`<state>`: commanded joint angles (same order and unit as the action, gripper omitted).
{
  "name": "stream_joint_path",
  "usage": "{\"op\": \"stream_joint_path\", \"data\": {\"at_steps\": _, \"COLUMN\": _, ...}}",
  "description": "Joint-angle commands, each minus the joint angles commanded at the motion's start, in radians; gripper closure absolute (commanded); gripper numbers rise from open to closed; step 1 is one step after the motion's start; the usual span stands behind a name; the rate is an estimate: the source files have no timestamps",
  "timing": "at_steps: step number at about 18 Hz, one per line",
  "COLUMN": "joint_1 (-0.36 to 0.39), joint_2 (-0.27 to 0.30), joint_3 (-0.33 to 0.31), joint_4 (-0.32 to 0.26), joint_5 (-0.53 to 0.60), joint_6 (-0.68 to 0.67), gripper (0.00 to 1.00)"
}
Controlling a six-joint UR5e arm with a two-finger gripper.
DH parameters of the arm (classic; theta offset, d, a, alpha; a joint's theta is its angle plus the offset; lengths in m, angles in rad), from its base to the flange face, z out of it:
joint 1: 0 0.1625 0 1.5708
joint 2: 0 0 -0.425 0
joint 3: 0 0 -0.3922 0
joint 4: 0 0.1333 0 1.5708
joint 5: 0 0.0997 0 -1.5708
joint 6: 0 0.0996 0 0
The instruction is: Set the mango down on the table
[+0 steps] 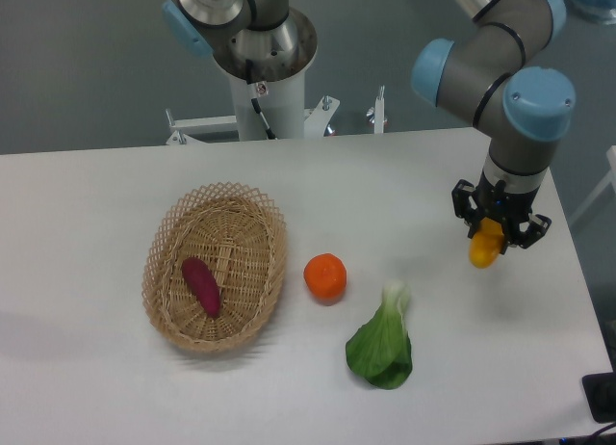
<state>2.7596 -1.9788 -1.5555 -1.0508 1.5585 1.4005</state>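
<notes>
While the white table (96,387) fills most of the view, its left part carries a woven wicker basket (216,268), oval and tilted slightly, with a purple sweet potato (201,285) lying inside on the basket floor, toward the left half. Just right of the basket, apart from its rim, a round orange (325,277) sits on the tabletop. Further right and a little nearer the front edge lies a bok choy (382,344), its pale stem end pointing toward the back edge and its dark green leaves spread toward the front. At the far right the arm (500,69) with grey links and blue joint caps reaches down over the table, and the gripper (489,241) points downward with its black fingers clamped around the mango (484,248). The yellow-orange fruit hangs between the fingers with its lower end sticking out below them, over the right side of the table, well apart from the bok choy and the orange
</notes>
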Motion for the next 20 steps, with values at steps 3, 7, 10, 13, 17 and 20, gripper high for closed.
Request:
{"op": "stream_joint_path", "data": {"at_steps": 3, "joint_1": 0.000, "joint_2": 0.000, "joint_3": 0.000, "joint_4": 0.000, "joint_5": 0.000, "joint_6": -0.002, "gripper": 0.59}}
{"op": "stream_joint_path", "data": {"at_steps": 7, "joint_1": 0.000, "joint_2": 0.000, "joint_3": 0.002, "joint_4": 0.000, "joint_5": 0.002, "joint_6": -0.002, "gripper": 0.59}}
{"op": "stream_joint_path", "data": {"at_steps": 10, "joint_1": 0.000, "joint_2": 0.000, "joint_3": 0.002, "joint_4": -0.003, "joint_5": 0.002, "joint_6": 0.000, "gripper": 0.59}}
{"op": "stream_joint_path", "data": {"at_steps": 13, "joint_1": 0.000, "joint_2": -0.002, "joint_3": -0.005, "joint_4": -0.002, "joint_5": 0.000, "joint_6": -0.002, "gripper": 0.59}}
{"op": "stream_joint_path", "data": {"at_steps": 17, "joint_1": 0.029, "joint_2": 0.008, "joint_3": -0.063, "joint_4": 0.024, "joint_5": -0.011, "joint_6": 0.008, "gripper": 0.59}}
{"op": "stream_joint_path", "data": {"at_steps": 20, "joint_1": 0.026, "joint_2": 0.008, "joint_3": -0.109, "joint_4": 0.083, "joint_5": -0.008, "joint_6": 0.015, "gripper": 0.60}}
